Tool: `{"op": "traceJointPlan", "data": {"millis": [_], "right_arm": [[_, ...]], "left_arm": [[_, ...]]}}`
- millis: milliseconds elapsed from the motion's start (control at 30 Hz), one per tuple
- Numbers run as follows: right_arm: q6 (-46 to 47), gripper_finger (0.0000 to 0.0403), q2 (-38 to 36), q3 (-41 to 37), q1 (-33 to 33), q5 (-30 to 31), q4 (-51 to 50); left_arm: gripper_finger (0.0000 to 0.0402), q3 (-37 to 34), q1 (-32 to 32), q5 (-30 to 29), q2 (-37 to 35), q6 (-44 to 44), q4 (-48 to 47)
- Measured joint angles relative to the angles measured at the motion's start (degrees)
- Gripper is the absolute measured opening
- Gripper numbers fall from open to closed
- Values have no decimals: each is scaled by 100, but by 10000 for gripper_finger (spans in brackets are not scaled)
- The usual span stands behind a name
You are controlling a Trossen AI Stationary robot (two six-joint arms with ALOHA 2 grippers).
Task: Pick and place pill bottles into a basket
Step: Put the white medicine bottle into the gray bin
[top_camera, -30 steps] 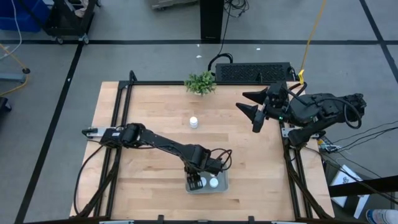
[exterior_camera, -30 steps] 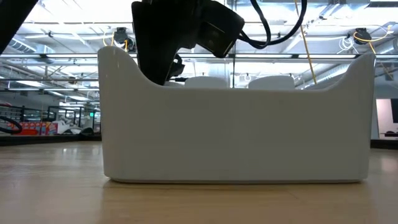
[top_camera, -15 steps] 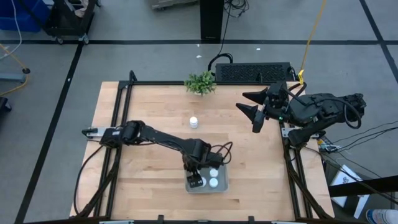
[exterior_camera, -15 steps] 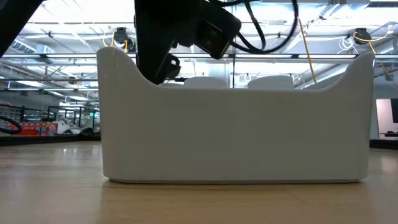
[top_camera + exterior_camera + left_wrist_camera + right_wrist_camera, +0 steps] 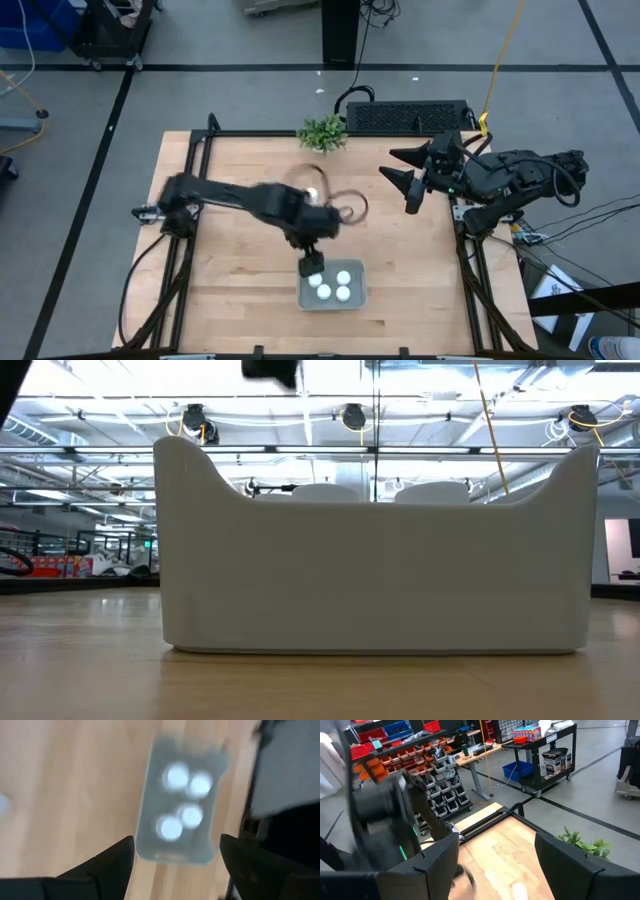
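Lifted off the basket [image 5: 358,296], the left gripper [image 5: 311,265], spread and empty, has the last bottle [image 5: 312,194], seemingly upright, beyond it.

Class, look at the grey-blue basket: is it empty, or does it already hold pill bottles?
Not empty. The basket holds four pill bottles, their white caps showing inside its rim in the left wrist view.

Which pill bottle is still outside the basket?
The lone pill bottle on the bare table, between the plant and the basket. The other four stand inside the basket, as the left wrist view shows.
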Motion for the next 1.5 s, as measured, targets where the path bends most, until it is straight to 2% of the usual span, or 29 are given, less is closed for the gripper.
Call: {"op": "traceJointPlan", "data": {"millis": [267,333,500,600,700,900,1067,1167,1333,1500], "right_arm": [[-24,254,162,0,-294,-12,33],[-32,254,235,0,-462,-190,84],[-192,254,458,2,-1016,-1078,460],[-288,254,642,0,-1335,-1446,566],[-283,254,771,0,-1642,-1694,561],[-273,254,1000,0,-2111,-1955,505],[-71,254,1303,2,-2516,-2741,540],[58,254,1616,2,-2739,-3287,526],[175,254,2246,90,-3080,-4285,570],[-18,254,2948,433,-3301,-4921,474]], "left_arm": [[305,0,40,-1448,-1653,389,1036],[307,2,40,-1765,-2044,499,1167],[308,-43,114,-1876,-2778,973,1288],[308,-382,229,-1913,-3215,1147,1359],[308,-1185,339,-1904,-3758,1185,1944],[308,-3427,703,-1492,-5014,1138,3462],[308,-5169,1183,-765,-6087,810,4787],[308,-6103,1498,-599,-6728,743,5613],[308,-7329,1945,-182,-7609,324,6439],[308,-8538,2176,39,-8403,-242,7579]]}}
